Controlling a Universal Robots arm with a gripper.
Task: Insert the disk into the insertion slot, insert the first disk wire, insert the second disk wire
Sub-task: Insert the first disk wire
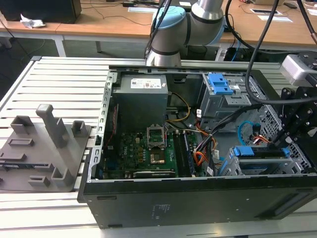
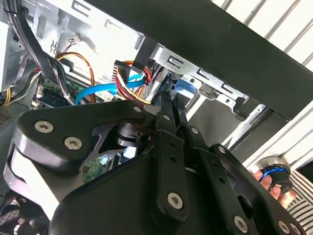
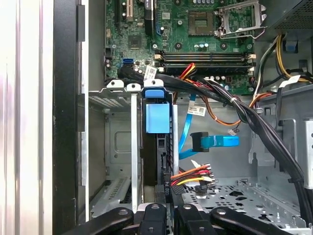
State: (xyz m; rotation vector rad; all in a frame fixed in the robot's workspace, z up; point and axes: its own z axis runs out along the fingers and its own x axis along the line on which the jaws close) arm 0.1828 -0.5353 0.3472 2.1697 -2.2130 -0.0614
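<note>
Apparently disk (image 3: 157, 117) in insertion slot (image 3: 115, 147), gripper (image 2: 172, 103) at its end

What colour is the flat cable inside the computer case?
Light blue; the flat cable shows best in the first wrist view.

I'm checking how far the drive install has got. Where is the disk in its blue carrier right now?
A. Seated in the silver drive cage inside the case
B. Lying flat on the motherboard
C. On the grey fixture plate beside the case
A: in the first wrist view the disk, told by its blue carrier, sits between the sheet-metal walls of the insertion slot.
</note>
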